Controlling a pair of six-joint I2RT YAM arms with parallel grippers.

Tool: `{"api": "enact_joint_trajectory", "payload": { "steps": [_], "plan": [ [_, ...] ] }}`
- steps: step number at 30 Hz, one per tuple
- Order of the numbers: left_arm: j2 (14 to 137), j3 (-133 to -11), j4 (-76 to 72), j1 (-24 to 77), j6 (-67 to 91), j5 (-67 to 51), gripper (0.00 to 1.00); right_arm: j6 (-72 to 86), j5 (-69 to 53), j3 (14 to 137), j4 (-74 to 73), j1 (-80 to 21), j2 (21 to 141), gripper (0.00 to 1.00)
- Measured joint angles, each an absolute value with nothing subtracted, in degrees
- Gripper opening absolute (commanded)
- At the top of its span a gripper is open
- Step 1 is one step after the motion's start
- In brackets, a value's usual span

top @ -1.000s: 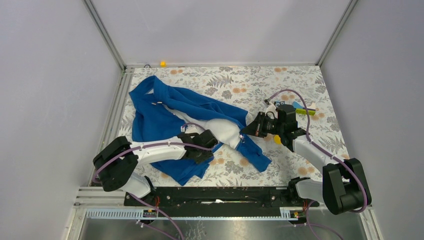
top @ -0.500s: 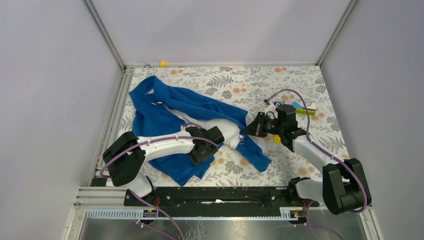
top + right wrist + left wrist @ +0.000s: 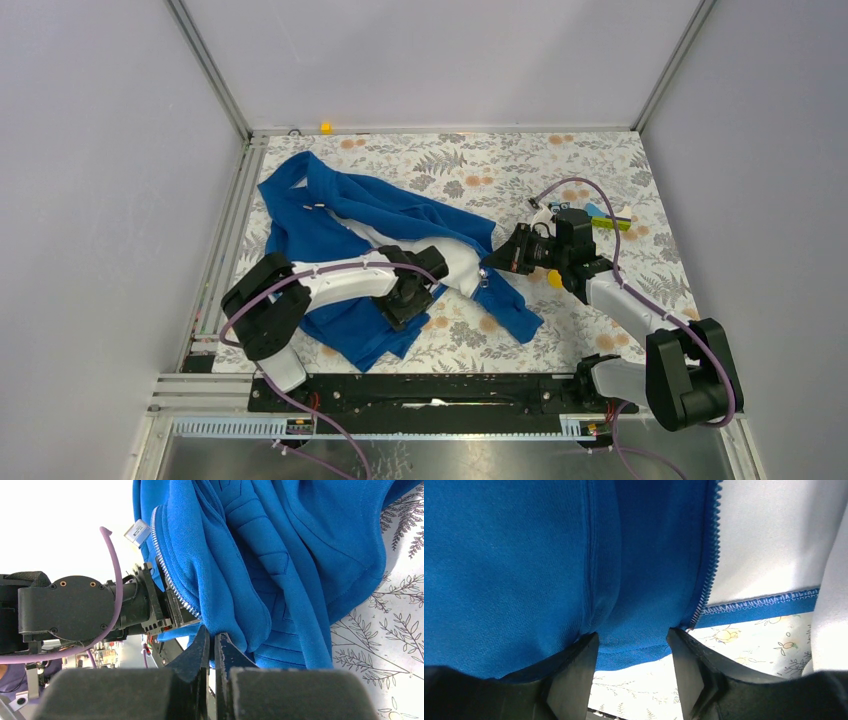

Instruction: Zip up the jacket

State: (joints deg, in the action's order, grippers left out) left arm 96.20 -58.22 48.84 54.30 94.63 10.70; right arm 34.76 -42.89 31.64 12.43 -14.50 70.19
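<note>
Since a moment ago the left arm has barely moved, and the left gripper [image 3: 405,295] still sits over the near hem of the jacket [image 3: 340,215] — jaws wide, with the blue hem and zipper teeth [image 3: 709,575] right at its fingertips. The right gripper [image 3: 490,266] has not moved — its jaws are almost closed, pinching the jacket's edge. The jacket lies crumpled on the left of the flowery table [image 3: 560,170].

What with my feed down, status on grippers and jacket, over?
Left gripper open at jacket hem, beside zipper teeth. Right gripper shut on jacket edge. Jacket unzipped, white lining showing. Small items beyond right wrist, off jacket.
</note>
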Motion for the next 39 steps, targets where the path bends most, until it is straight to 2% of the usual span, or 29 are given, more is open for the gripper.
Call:
{"api": "enact_joint_trajectory", "payload": {
  "steps": [3,7,13,19,23,28,31,33,39],
  "plan": [
    [97.03,-59.09,49.39,54.26,94.72,10.68,0.56,34.76,-42.92,31.64,12.47,-14.50,70.11,0.00],
    [97.82,-59.64,50.35,54.26,94.72,10.41,0.36,34.76,-42.89,31.64,12.47,-14.50,70.11,0.00],
    [97.47,-59.37,49.84,54.28,94.24,10.02,0.20,34.76,-42.98,31.64,12.47,-14.48,70.11,0.00],
    [93.30,-56.29,46.37,54.30,89.17,10.00,0.21,33.91,-42.98,31.64,12.43,-15.59,70.81,0.00],
    [83.44,-49.39,40.45,54.02,85.25,9.17,0.09,32.75,-42.59,31.64,12.12,-20.08,72.71,0.00],
    [68.71,-36.34,28.99,52.90,80.90,6.09,0.00,33.01,-42.33,31.66,12.21,-23.86,74.85,0.00],
    [60.77,-27.94,20.49,52.45,78.02,4.21,0.00,35.20,-40.18,31.64,12.60,-26.35,75.11,0.00],
    [55.51,-22.83,14.52,52.14,76.05,3.42,0.00,38.28,-39.20,31.48,14.63,-28.45,75.16,0.00],
    [40.86,-11.53,-2.00,51.92,67.11,2.37,0.00,51.81,-34.81,25.36,32.82,-34.81,78.06,0.00]
  ]
}}
